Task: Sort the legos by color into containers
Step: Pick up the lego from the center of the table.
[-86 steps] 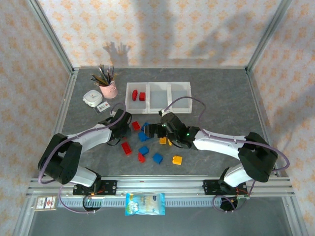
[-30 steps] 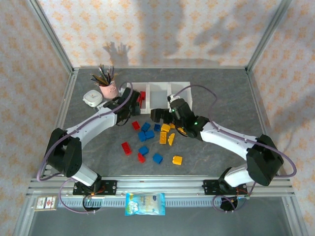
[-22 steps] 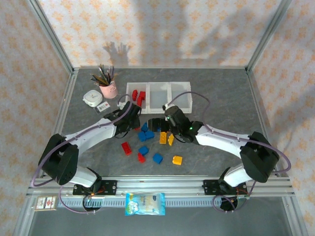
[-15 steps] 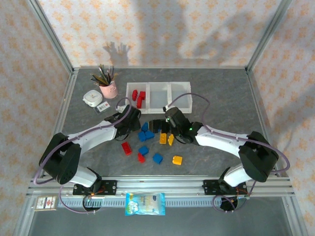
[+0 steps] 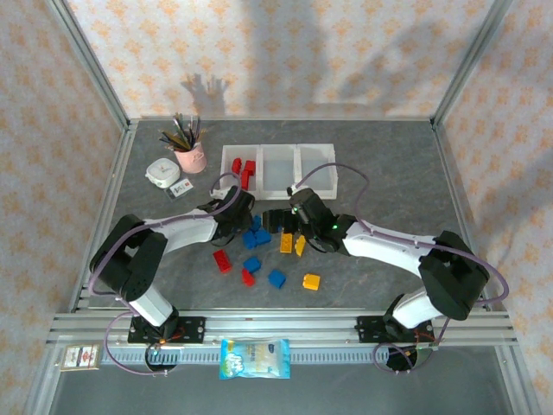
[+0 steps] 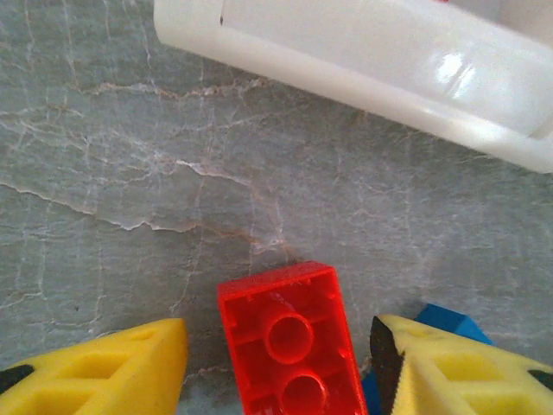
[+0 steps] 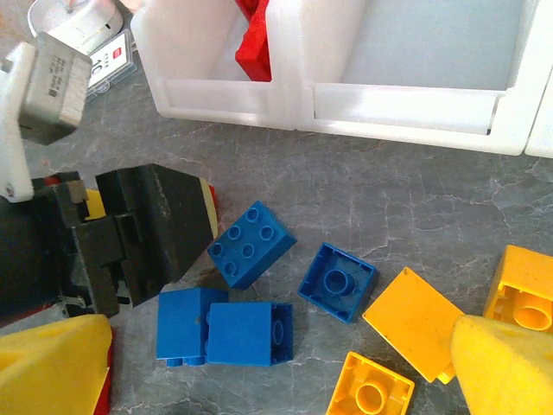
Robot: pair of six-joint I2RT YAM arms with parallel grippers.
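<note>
The containers [image 5: 278, 168] are three joined white bins at the back; the left one holds red legos [image 5: 244, 170]. Blue, red and yellow legos lie loose in front of them. My left gripper [image 5: 240, 216] is low over the table, open, its yellow fingers [image 6: 104, 367] astride an upside-down red lego [image 6: 289, 337] with a gap on each side. A blue lego [image 6: 442, 319] peeks from behind the right finger. My right gripper [image 5: 275, 220] is open and empty above four blue legos [image 7: 251, 244] [image 7: 339, 281] [image 7: 226, 333], with yellow legos [image 7: 415, 324] to their right.
A pink cup of brushes [image 5: 192, 156], a white round case [image 5: 160, 173] and a small card [image 5: 180, 188] stand left of the bins. More legos lie nearer me: red [image 5: 223, 260], blue [image 5: 276, 278], yellow [image 5: 311, 281]. A snack bag [image 5: 255, 357] rests on the front rail.
My left gripper has come back from above the left bin to the pile and now straddles a red lego. My right gripper has drawn back from the bins to over the blue legos.
</note>
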